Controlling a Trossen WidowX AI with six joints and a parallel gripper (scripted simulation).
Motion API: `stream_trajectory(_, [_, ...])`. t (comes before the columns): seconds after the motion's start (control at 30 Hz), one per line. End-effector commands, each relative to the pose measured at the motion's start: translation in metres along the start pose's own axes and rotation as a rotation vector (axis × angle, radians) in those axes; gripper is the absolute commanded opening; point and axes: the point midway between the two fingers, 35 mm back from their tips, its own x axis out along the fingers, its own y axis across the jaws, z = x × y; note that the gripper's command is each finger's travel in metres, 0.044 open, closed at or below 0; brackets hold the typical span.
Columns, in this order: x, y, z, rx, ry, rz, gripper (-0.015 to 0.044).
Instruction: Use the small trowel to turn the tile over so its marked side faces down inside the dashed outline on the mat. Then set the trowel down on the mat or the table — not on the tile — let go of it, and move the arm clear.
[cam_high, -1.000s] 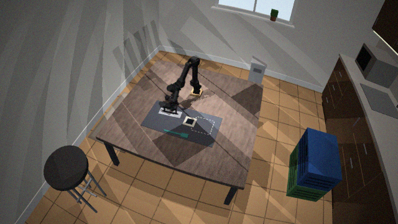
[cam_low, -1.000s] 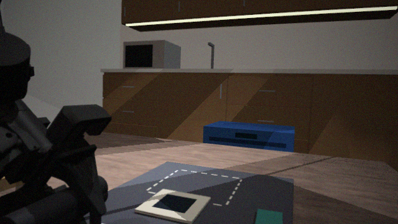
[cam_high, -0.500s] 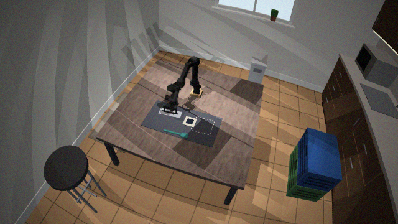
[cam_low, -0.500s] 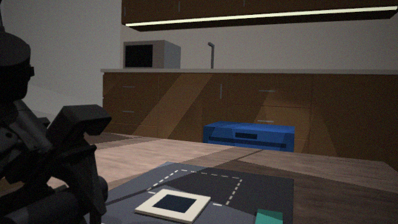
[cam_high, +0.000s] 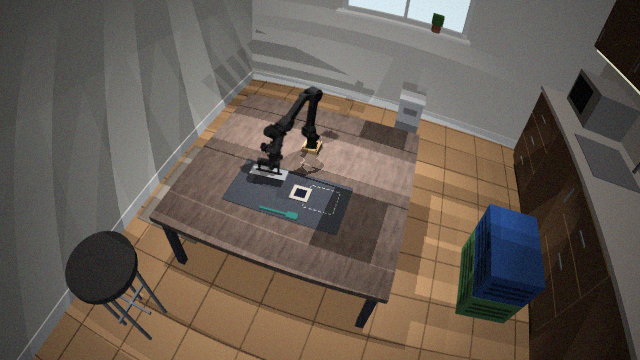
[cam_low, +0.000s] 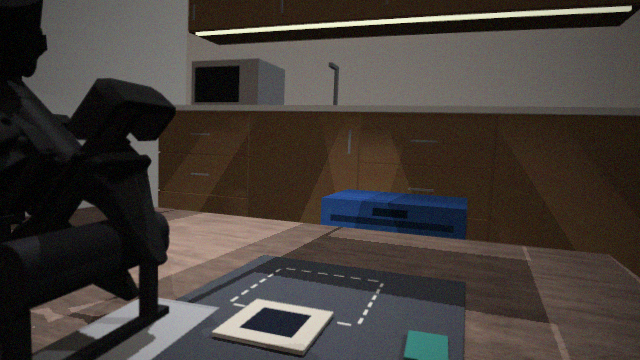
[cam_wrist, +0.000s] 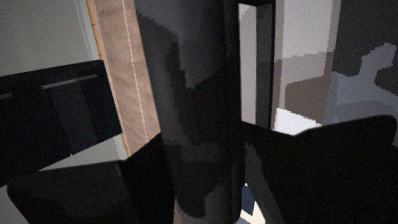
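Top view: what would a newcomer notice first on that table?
The black arm bends over the table, its hand shut on a dark level handle joined by a short post to a grey plate at one end of the mat. Beside it, a white tile with a dark square overlaps the dashed outline. A teal tool lies nearer the table's front edge.
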Motion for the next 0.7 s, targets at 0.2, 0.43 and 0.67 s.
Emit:
stream_trajectory(0.2, [0.020,0.015,-0.016,-0.019,-0.065,-0.006,0.0000])
stream_trajectory(0.43, [0.037,0.025,-0.033,-0.031,-0.118,0.003,0.0000])
stream_trajectory(0.67, [0.039,0.023,-0.033,-0.031,-0.118,0.003,0.0000])
